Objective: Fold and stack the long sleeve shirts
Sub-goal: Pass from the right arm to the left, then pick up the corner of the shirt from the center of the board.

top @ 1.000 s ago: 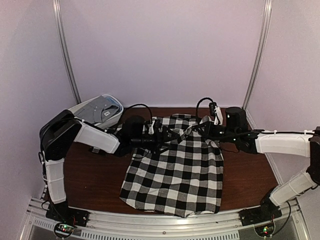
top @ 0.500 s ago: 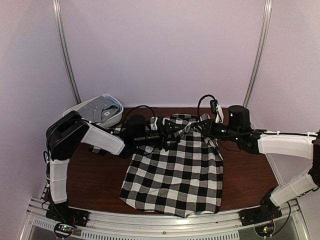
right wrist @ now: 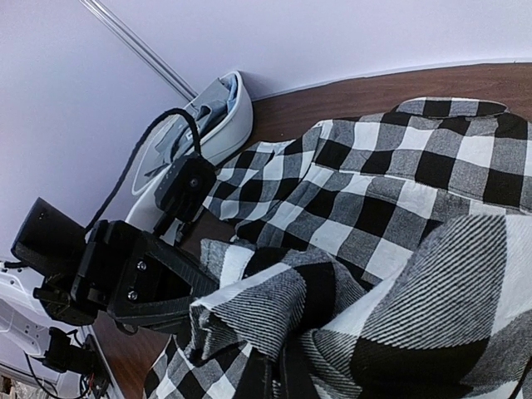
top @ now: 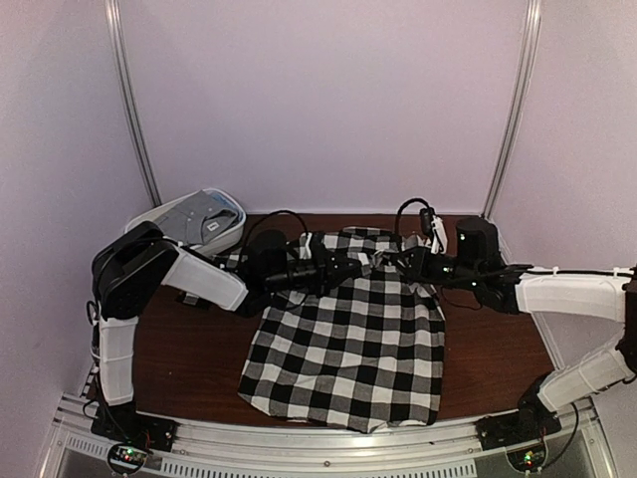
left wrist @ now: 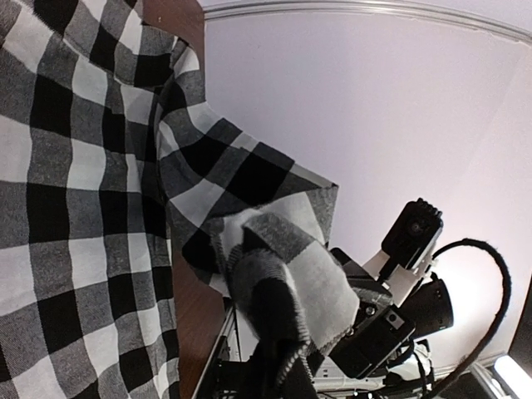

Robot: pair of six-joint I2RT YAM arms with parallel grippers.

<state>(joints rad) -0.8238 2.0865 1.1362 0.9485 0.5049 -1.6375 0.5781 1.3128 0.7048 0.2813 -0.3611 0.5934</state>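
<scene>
The black-and-white checked shirt [top: 348, 349] lies spread on the brown table [top: 189, 339], collar end toward the back. Both grippers meet at its far part. My left gripper [top: 348, 267] is shut on a bunched fold of the checked cloth [left wrist: 283, 274], which covers its fingers in the left wrist view. My right gripper [top: 403, 264] is shut on a raised fold of the same shirt [right wrist: 274, 316], close beside the left gripper's black body [right wrist: 133, 278]. The grey shirt [top: 207, 227] lies in the white tub [top: 164, 214] at the back left.
The tub [right wrist: 237, 116] stands on the table's back left corner, against the wall. Metal rails [top: 134, 110] run up the pale walls on both sides. The right arm's wrist camera [left wrist: 413, 233] and cables hang near the left gripper.
My left gripper has moved slightly right over the shirt's upper part and gone from open to shut on the cloth. The right gripper has shifted slightly, still holding its fold.
</scene>
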